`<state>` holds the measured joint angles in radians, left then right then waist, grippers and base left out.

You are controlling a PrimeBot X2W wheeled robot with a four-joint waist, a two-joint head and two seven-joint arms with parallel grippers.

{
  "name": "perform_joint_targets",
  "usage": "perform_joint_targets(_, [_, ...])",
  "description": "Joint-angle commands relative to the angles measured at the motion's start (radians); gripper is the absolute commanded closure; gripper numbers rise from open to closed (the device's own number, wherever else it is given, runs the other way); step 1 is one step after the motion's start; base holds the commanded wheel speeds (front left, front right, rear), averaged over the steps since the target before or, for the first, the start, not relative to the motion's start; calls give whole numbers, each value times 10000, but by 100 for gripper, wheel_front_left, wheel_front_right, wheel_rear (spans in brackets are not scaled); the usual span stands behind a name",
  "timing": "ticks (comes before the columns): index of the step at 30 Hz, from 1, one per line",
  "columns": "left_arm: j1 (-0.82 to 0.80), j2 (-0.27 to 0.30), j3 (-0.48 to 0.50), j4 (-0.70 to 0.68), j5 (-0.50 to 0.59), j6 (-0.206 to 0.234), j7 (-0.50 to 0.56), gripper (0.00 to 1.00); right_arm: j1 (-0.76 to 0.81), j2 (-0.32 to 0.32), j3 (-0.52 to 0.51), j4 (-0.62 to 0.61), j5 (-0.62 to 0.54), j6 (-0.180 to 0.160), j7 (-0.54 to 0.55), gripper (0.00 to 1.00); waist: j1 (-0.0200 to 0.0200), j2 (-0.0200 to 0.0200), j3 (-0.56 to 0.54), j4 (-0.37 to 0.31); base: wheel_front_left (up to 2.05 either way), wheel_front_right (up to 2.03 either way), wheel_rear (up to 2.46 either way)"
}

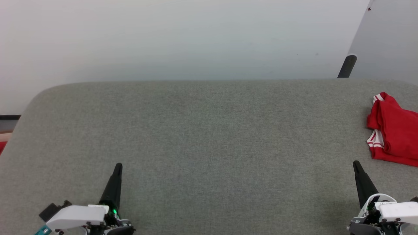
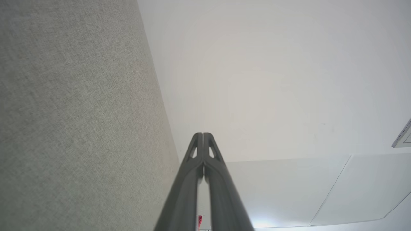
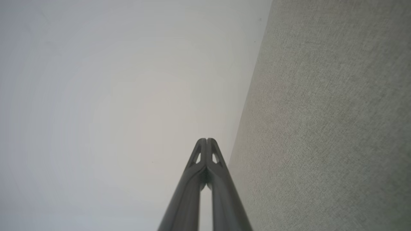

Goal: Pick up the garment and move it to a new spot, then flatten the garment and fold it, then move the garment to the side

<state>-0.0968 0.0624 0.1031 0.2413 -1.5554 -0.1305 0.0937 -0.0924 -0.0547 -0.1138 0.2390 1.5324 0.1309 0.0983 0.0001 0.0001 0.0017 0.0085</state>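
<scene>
Cloth, grey and finely woven, covers the table (image 1: 209, 130), which has rounded far corners and stands against a pale background. The garment (image 1: 393, 133) lies on the table at the far right, gathered into a compact folded bundle. Its red body is on top, red-and-white striped trim shows along its left side, and its right part is cut off by the edge of the head view.

The left gripper (image 1: 118, 167) sits at the near left over the table. Its own wrist view shows the two dark fingers pressed together at the tips (image 2: 203, 134), with nothing between them. The right gripper (image 1: 356, 164) sits at the near right, just near of the garment and apart from it. Its fingers likewise meet at the tips (image 3: 207, 140) and grip nothing.

A dark pole (image 1: 347, 66) rises beyond the table's far right edge, beside a pale panel.
</scene>
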Motion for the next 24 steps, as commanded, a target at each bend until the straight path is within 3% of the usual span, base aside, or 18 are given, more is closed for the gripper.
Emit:
perform_joint_targets(1, [-93, -27, 45, 9, -148, -4, 49, 100, -157, 25, -7, 3, 179, -3, 62, 100, -1, -1, 2, -11, 0, 0, 0])
perform_joint_targets(10, [-168, -123, 114, 46, -602, -4, 213, 100, -250, 68, -8, 73, 824, -3, 179, 100, -1, -1, 14, -80, 0, 0, 0])
perform_joint_targets(24, [-166, -125, 115, 45, -598, -4, 219, 100, -185, 66, -5, 70, 821, -3, 185, 100, -1, -1, 14, -85, 0, 0, 0])
